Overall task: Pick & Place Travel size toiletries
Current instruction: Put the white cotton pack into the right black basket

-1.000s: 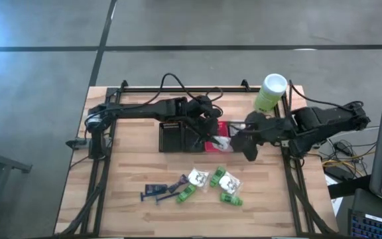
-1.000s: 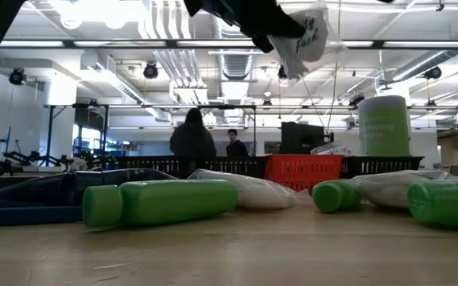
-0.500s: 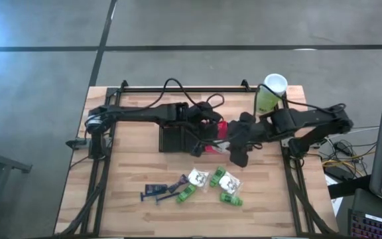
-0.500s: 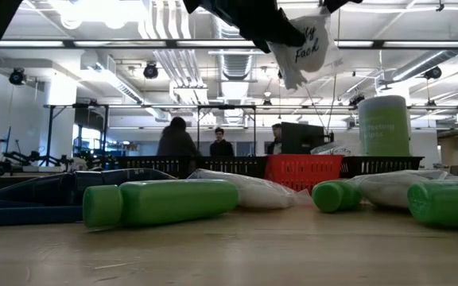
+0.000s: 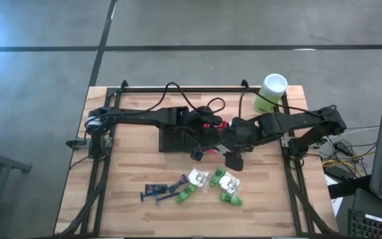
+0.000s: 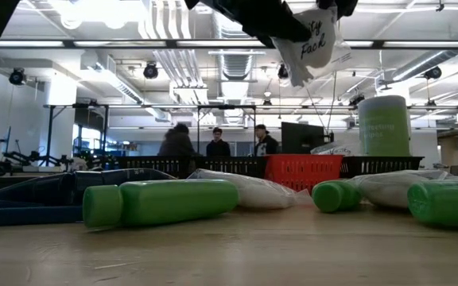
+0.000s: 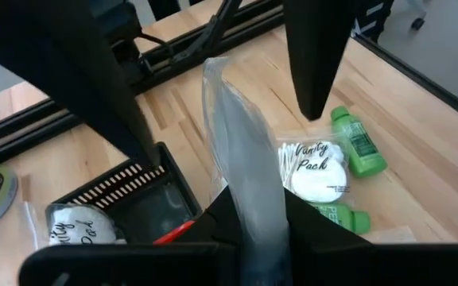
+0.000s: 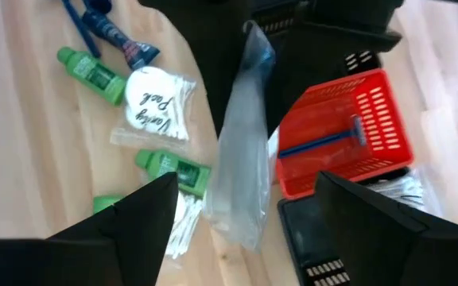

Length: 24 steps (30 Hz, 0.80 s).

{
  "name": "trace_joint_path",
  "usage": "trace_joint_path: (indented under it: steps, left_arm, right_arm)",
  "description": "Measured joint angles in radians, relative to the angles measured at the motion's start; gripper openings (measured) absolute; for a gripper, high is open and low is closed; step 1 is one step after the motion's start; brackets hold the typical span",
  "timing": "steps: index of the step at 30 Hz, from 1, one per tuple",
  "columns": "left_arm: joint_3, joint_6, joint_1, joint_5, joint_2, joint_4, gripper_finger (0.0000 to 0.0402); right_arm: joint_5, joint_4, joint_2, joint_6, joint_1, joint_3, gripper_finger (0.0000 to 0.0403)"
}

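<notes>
One razor (image 8: 324, 143) lies in the red basket (image 8: 380, 151). Left gripper (image 7: 249, 230) clamps a packet (image 7: 241, 159) aloft; right gripper (image 8: 245, 206) gapes around it. Bottles (image 5: 186, 193) and packets remain at the surface's six o'clock.

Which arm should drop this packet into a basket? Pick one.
Left. The left gripper is shut on the clear plastic packet, held up above the table. The right gripper stands open around it, gripping nothing.
</notes>
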Motion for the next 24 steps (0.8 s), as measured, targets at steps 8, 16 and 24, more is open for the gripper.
trace_joint_path:
  steps: [8,16,24]
  left_arm:
    - [0.0,0.075,-0.033,-0.056,0.0,0.001,0.0042]
    - [-0.002,0.103,-0.051,-0.112,0.0,0.017,0.0042]
    - [-0.002,0.102,-0.053,-0.128,0.0,0.016,0.0042]
  right_arm:
    - [-0.051,0.022,-0.005,0.017,-0.014,0.0,0.0217]
    - [-0.077,0.024,-0.002,0.03,-0.016,-0.003,0.0166]
    - [-0.077,0.017,-0.001,0.03,-0.016,-0.005,0.0085]
